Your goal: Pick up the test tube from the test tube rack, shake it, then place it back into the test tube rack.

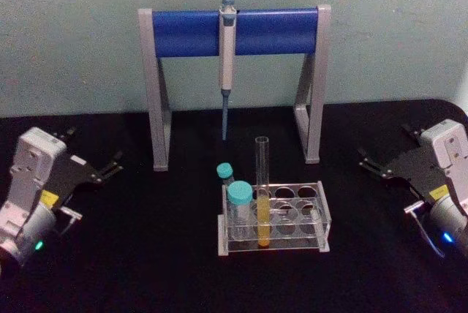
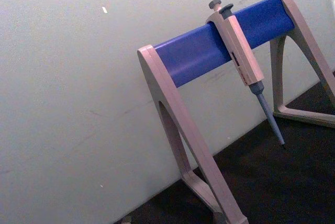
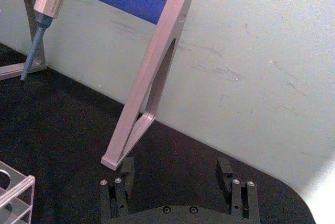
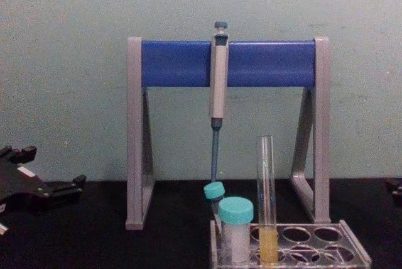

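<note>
At the left of the black bench (image 1: 146, 269) the left pincer (image 1: 93, 148) rests with its fingers spread wide and empty, well apart from the work. I judge the pickup not yet begun, so the step in hand is the reach. Whichever arm goes should close on the bare glass above the two short teal-capped tubes (image 1: 239, 194), which stand just beside the target on its left. It should then lift straight up until the base clears its hole. The grey-and-blue pipette stand (image 1: 234, 31) and its hanging grey pipette (image 1: 227, 57) are behind, so the lift should stay forward of them. The tall, thin, clear glass test tube (image 1: 262, 181) stands upright in the low clear plastic rack with round holes (image 1: 322, 221), towards its left end. It is uncapped, with yellow liquid in its lower part only, so the shake probably wants to be gentle and near upright. At the right, the right pincer (image 1: 385, 146) also sits wide open, holding nothing
</note>
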Robot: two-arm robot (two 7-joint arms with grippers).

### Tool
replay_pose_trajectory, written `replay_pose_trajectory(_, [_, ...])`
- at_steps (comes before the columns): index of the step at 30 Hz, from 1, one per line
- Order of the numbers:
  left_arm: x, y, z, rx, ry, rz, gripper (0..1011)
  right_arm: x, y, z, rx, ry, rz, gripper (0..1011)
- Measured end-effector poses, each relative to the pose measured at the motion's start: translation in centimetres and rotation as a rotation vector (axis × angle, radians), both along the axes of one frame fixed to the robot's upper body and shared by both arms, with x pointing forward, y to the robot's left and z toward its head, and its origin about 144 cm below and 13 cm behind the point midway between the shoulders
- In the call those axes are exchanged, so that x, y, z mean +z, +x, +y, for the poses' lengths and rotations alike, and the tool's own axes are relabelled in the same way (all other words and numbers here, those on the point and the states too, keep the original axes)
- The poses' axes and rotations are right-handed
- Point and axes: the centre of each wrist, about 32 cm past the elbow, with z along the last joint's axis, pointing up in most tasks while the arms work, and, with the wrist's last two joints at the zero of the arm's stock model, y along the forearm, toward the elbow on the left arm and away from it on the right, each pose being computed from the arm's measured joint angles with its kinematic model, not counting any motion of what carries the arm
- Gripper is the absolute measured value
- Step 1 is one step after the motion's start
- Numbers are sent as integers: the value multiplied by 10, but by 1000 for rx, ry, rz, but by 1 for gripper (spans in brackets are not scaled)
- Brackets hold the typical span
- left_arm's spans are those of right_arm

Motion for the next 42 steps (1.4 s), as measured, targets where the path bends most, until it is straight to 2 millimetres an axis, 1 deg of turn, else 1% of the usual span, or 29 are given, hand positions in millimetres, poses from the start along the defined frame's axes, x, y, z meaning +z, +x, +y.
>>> replay_pose_trajectory(42, [0, 0, 0, 0, 0, 0, 1001, 0, 0, 0, 0, 0, 0, 1000])
